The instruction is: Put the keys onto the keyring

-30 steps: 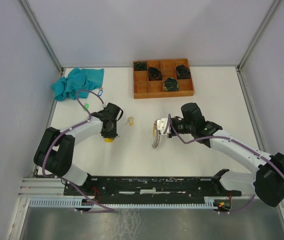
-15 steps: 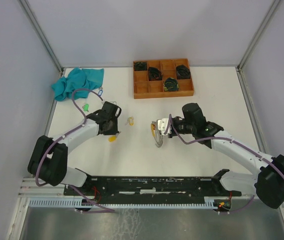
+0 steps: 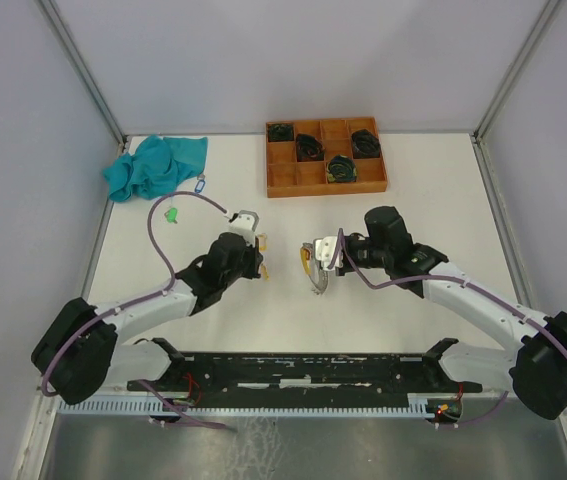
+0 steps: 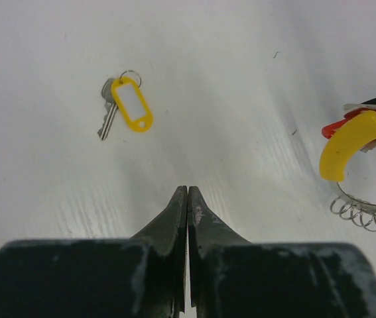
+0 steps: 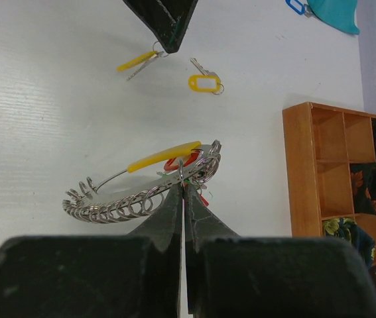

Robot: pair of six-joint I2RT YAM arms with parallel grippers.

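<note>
My right gripper [image 5: 183, 187] [image 3: 323, 262] is shut on the keyring [image 5: 141, 199] [image 3: 313, 283], a curved metal bar with several small rings, a yellow grip and red and green tags; it also shows in the left wrist view [image 4: 357, 149]. My left gripper [image 3: 259, 269] [image 4: 188, 189] is shut. In the right wrist view a yellow-tagged key [image 5: 136, 61] hangs by its small ring from the left fingertips [image 5: 166, 33]; the left wrist view hides it. A second yellow-tagged key [image 4: 131, 103] [image 5: 204, 82] [image 3: 260, 241] lies flat on the table just beyond.
A green-tagged key [image 3: 172, 213] and a blue-tagged key [image 3: 201, 184] lie at the left, near a teal cloth [image 3: 153, 165]. A wooden compartment tray [image 3: 303, 190] [image 5: 300, 172] with black coiled bundles stands at the back.
The left gripper has shut on the yellow-tagged key and swung right with it, toward the keyring. The right gripper holds the keyring almost where it was.
</note>
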